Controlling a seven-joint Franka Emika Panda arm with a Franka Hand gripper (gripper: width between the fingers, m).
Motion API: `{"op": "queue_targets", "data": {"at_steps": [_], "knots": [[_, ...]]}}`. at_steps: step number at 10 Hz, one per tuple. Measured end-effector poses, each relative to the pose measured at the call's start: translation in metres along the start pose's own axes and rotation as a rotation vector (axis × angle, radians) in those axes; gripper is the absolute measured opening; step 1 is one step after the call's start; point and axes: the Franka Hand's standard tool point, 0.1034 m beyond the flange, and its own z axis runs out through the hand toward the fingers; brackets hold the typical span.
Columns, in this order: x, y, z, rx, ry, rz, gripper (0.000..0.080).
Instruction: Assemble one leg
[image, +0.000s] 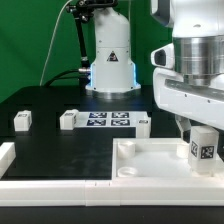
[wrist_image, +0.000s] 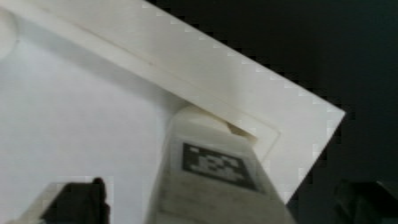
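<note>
The large white tray-like part (image: 150, 160) lies flat at the table's near edge, sockets up, so legs can go in from above. The gripper (image: 197, 132) hangs over its corner on the exterior view's right, straddling the leg (image: 203, 150), which stands upright there, probably seated in a socket. In the wrist view dark gaps separate the fingers (wrist_image: 71, 203) from the leg (wrist_image: 217, 165), so the jaws look spread, not clamping. The socket itself is hidden.
</note>
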Motion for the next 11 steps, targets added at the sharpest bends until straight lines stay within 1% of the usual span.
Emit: {"op": "queue_targets", "data": {"at_steps": [2, 3, 5, 7, 10, 11], "knots": [[-0.0007, -0.0002, 0.0, -0.002, 0.002, -0.258, 0.0647], [-0.004, -0.0014, 0.0004, -0.01, 0.011, -0.354, 0.0649], [-0.001, -0.0009, -0.0005, -0.018, 0.019, -0.619, 0.0649], [0.0004, -0.0006, -0.0009, -0.022, 0.021, -0.807, 0.0649], [0.0027, 0.0002, -0.0007, -0.024, 0.021, -1.011, 0.0649], [0.0023, 0.0001, -0.0005, -0.023, 0.021, -0.994, 0.0525]]}}
